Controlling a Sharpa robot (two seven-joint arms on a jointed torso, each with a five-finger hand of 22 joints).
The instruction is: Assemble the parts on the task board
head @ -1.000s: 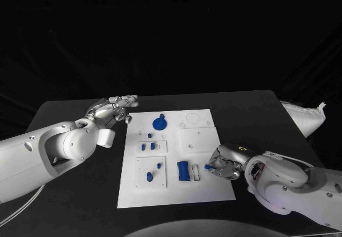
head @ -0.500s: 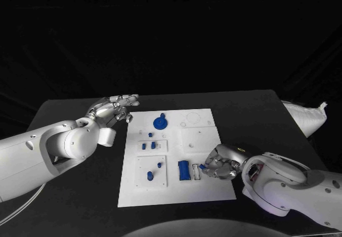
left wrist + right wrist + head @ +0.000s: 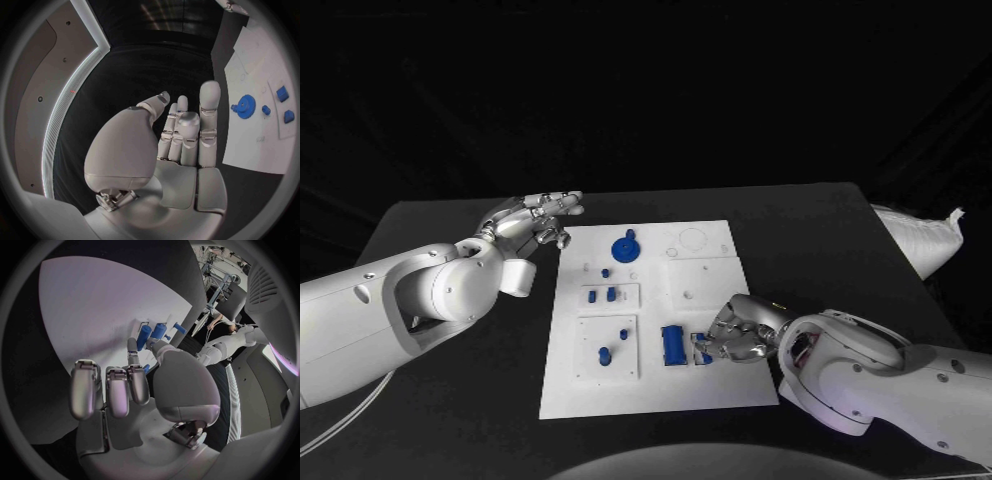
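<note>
I judge the job midway: my right hand (image 3: 737, 335) pinches a small blue part (image 3: 702, 352) beside the blue cylinders (image 3: 674, 344) on the white task board (image 3: 711, 385); my left hand (image 3: 531, 222) hovers spread, empty, over the black tabletop (image 3: 430, 230).

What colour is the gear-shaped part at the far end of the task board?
Blue. The gear-shaped part lies on the white task board; the left wrist view shows it best.
</note>
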